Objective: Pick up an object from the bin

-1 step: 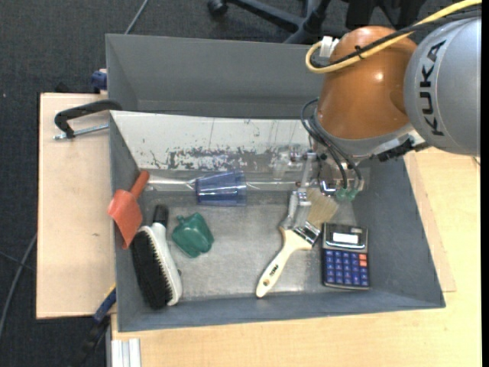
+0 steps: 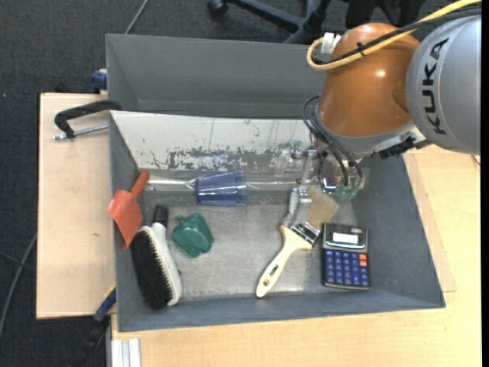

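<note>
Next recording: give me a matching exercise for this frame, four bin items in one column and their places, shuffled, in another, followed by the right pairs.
Things:
1. calculator
2. blue cup
3. orange scoop
4. paintbrush

Places in the bin:
A. against the left wall
B. lying on its side along the back wall
C. front right corner
D. bristle end next to the end effector, cream handle pointing to the front

Pairs: 1-C, 2-B, 3-A, 4-D

Robotics lab; KUKA arm [image 2: 447, 75] over grey bin [image 2: 229, 56]; office-chair base [image 2: 256, 6]; carpet [image 2: 46, 37].
</note>
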Available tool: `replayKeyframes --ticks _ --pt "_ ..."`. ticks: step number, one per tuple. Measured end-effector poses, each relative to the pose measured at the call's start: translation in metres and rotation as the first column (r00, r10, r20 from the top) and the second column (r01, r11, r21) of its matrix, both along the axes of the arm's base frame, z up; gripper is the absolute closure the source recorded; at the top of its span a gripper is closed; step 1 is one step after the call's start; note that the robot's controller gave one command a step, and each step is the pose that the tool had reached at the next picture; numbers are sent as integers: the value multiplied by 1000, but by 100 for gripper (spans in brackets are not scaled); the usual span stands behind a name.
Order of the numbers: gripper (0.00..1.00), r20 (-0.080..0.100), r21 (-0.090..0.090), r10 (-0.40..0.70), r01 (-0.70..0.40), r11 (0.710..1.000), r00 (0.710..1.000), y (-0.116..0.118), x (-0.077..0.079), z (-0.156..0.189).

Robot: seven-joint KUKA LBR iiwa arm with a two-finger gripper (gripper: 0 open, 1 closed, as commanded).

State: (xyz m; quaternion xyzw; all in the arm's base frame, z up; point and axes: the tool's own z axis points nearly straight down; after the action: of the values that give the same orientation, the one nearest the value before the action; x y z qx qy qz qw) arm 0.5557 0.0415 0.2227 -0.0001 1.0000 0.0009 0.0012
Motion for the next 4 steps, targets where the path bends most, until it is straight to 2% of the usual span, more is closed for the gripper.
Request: replayKeyframes --ticks 1,2,3,4 --pt "0 1 -1 99 -99 995 995 -39 16 -56" --pt "0 7 -2 320 -320 947 947 -91 34 -68" --pt "0 6 -1 139 -139 990 990 -105 45 -87" --pt "0 3 1 186 -186 983 983 -101 42 -155"
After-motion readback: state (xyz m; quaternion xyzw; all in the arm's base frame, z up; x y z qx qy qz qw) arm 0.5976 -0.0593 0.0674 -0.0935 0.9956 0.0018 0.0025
